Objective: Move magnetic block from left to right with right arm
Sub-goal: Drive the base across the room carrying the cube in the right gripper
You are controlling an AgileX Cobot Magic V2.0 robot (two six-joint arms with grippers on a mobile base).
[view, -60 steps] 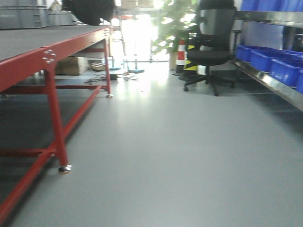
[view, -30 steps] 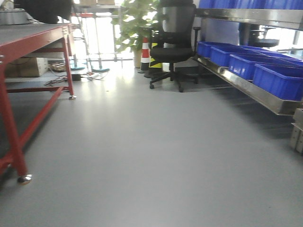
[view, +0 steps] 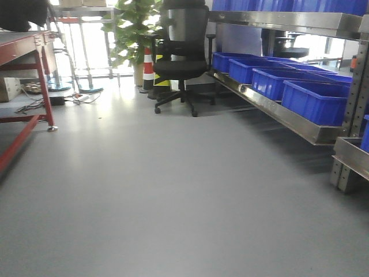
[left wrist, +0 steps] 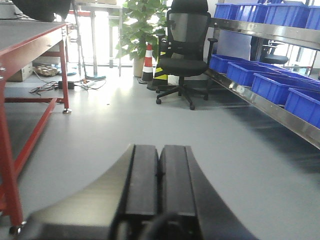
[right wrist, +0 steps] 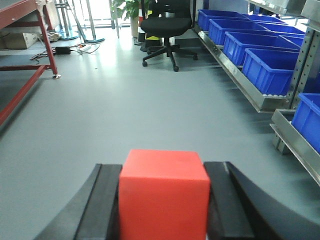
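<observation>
The right end effector grips the magnetic block between both fingers, at 6 o'clock in its wrist view, above the grey floor. The left end effector is fully closed and empty.

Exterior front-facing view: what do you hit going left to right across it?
red table → potted plant → office chair → blue bins → shelf upright
</observation>
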